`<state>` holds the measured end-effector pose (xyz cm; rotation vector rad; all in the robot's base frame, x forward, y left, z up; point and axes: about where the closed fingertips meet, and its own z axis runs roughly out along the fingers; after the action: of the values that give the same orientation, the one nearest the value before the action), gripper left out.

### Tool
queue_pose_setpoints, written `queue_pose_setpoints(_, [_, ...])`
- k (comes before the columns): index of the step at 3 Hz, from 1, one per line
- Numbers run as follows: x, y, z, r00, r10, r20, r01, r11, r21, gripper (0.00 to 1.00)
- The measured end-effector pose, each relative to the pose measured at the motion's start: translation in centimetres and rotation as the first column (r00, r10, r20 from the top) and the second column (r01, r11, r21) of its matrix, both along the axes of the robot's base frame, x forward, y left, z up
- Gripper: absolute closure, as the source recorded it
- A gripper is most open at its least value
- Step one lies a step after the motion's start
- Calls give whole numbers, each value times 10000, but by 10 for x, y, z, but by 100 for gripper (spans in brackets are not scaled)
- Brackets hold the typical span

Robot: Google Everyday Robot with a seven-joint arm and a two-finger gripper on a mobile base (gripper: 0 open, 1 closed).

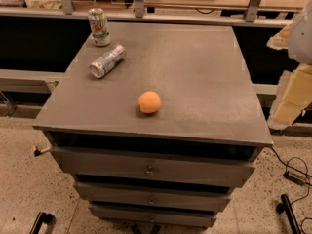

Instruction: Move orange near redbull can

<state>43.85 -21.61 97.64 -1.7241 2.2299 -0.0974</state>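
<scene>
Gripper [291,89] hangs beside the worktop [195,72], at its right edge; the jaws are fully open. Orange [149,102] sits well left of the jaws; redbull can [107,61] lies sideways, farther left.

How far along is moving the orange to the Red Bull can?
Nothing looks done: the orange sits toward the front of the cabinet top, well apart from the redbull can, lying on its side at the back left. Nothing is in hand; the gripper hangs at the right edge, off the top. Grasp, carry and placement all remain.
</scene>
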Motion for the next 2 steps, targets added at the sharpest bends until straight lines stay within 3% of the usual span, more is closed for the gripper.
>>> queue_pose_setpoints(1, [2,2,1,10000,29,57,-30,10000,67,0])
queue_pose_setpoints(2, [29,48,-10,9961,877,-3,-875,9938,685,0])
